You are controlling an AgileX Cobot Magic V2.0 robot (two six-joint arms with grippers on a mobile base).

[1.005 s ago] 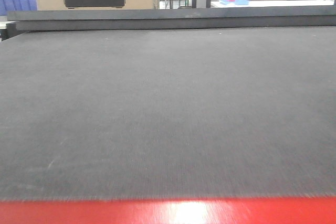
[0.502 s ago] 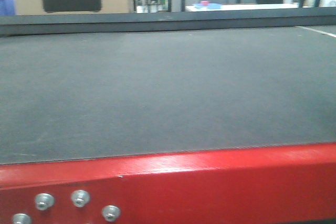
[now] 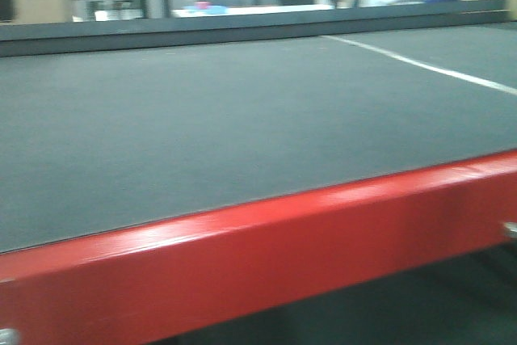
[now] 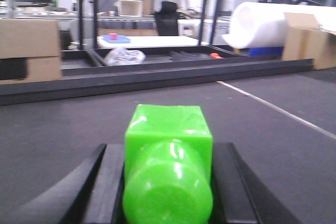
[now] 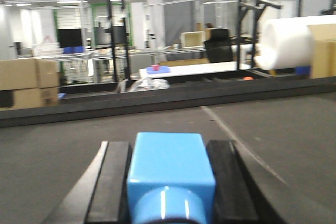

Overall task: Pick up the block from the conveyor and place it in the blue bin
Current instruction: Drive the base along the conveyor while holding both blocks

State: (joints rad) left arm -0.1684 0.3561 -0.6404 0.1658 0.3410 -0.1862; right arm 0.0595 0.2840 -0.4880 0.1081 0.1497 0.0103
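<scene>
As both arms hang low over the conveyor (image 3: 210, 119), we see the left end effector (image 4: 168, 148) clamped narrow on a green block (image 4: 169, 127), the right end effector (image 5: 167, 146) likewise gripping a blue block (image 5: 169, 163); a red frame (image 3: 283, 240) edges the belt.

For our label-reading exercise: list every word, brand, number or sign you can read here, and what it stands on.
None can be read.
The dark panel on the brown cardboard box: too blurred.
The green plastic block, blue plastic block, dark grey woven conveyor belt: no print visible.
</scene>
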